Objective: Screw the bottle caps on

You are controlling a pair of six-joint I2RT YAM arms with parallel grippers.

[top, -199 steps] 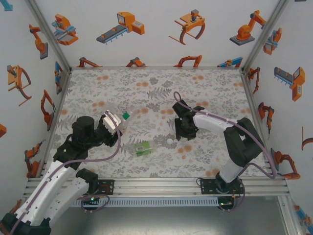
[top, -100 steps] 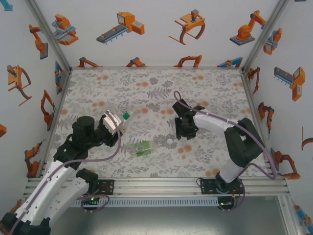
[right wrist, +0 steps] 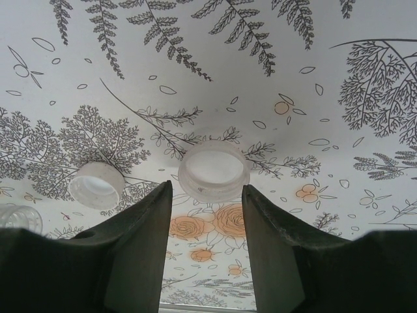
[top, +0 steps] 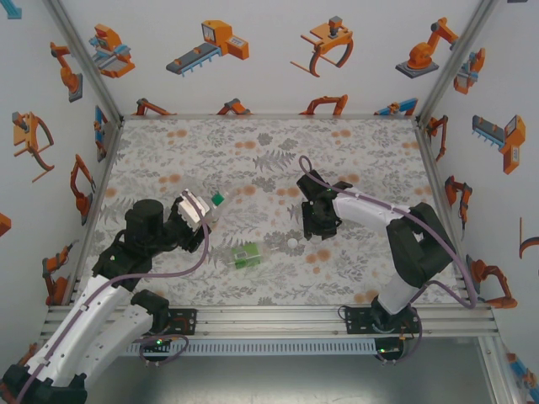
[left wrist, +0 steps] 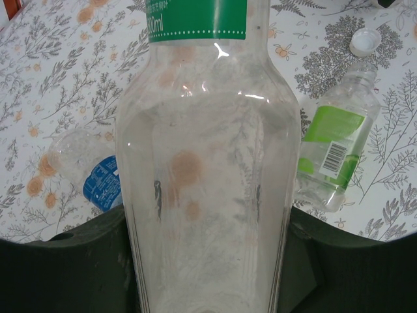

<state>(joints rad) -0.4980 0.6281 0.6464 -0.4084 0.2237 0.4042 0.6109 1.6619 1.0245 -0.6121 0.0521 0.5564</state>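
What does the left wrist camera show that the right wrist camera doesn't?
Left wrist camera: the left gripper clamped on a large clear bottle, with a blue-labelled bottle and an uncapped green-labelled bottle lying on the table behind it. Right wrist camera: the right gripper, its fingers flanking a white cap; whether they grip it is unclear. Both: the floral tablecloth and a loose cap lying open side up, probably the same one.

Left arm (top: 84, 324) and right arm (top: 364, 210): white shells, black joints, purple cable (top: 199, 252) along each. Fingers (right wrist: 130, 254) dark, possibly greenish-black plastic.
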